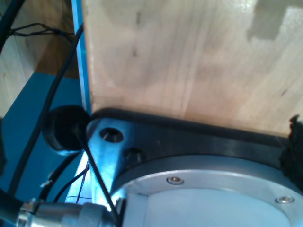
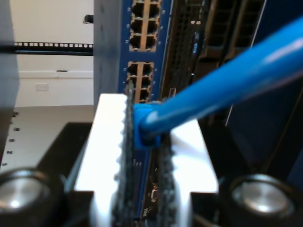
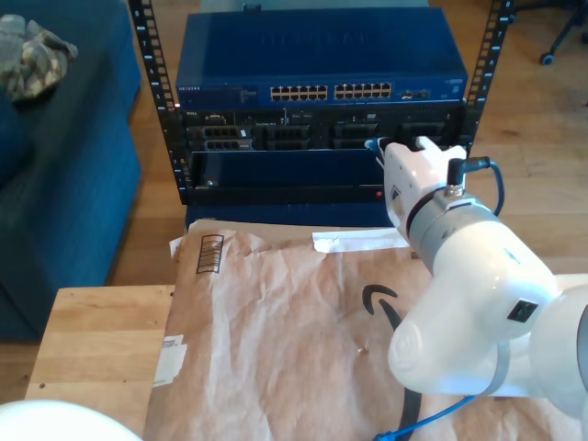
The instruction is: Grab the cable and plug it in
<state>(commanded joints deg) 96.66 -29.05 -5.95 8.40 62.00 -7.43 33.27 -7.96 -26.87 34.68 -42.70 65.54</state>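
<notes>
The cable point(image 2: 222, 90) sits pinched between the toothed pads of our second gripper point(image 2: 144, 142), which is clamped narrow on the blue boot just behind the plug. The plug itself is hidden behind the pads, so we cannot tell which way its latch faces. From the boot the cable runs back past the camera; in the exterior view a blue loop point(image 3: 432, 418) trails out below the arm.

Just beyond the pads stands the switch point(image 2: 144, 61), its ports in paired rows. In the exterior view the second gripper point(image 3: 381, 152) hovers close to the rack point(image 3: 322, 110), below the switch's port row and toward its right end as that view shows it.

To do this step well, we should square the plug to one port, keep the grip firm so the boot does not twist, and push straight in (a skewed approach would likely jam on the port's edge). Which port is lined up is hard to judge, since the pads cover the tip.

Our first gripper is open; its view looks at a wooden board point(image 1: 189, 61) and a metal flange point(image 1: 208, 189).
</notes>
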